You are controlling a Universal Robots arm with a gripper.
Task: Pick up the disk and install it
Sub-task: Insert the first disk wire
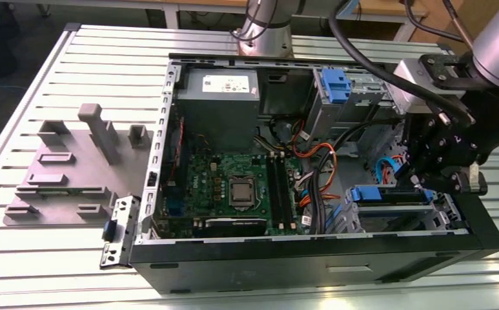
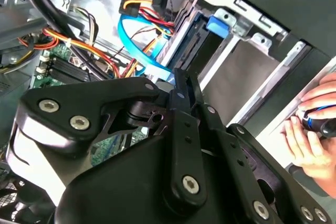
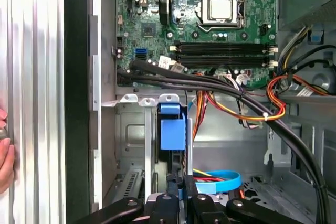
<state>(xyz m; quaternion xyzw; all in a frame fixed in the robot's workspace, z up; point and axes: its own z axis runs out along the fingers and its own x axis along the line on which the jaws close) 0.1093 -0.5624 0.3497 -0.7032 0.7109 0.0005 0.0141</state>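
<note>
Disk (image 3: 169, 145) seated edge-on in drive bay (image 1: 393, 208), case near-right corner. Pincer (image 3: 184, 182) closed on disk's rear edge. Risk: blue cable (image 3: 223, 181) beside pincer snags; skewed push jams rails; hand (image 2: 315, 129) at case edge

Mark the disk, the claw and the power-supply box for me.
disk (image 3: 172, 135): first wrist view, on its blue end tab.
claw (image 3: 181, 184): first wrist view, between the fingertips.
power-supply box (image 1: 217, 103): exterior view, on its grey top face.

Only "DELL" on the motherboard can be read — the white sticker (image 1: 228, 83) on the grey power-supply box (image 1: 217, 103) carries dark marks too small to make out, and the other motherboard (image 3: 210, 27) lettering is likewise illegible.
</note>
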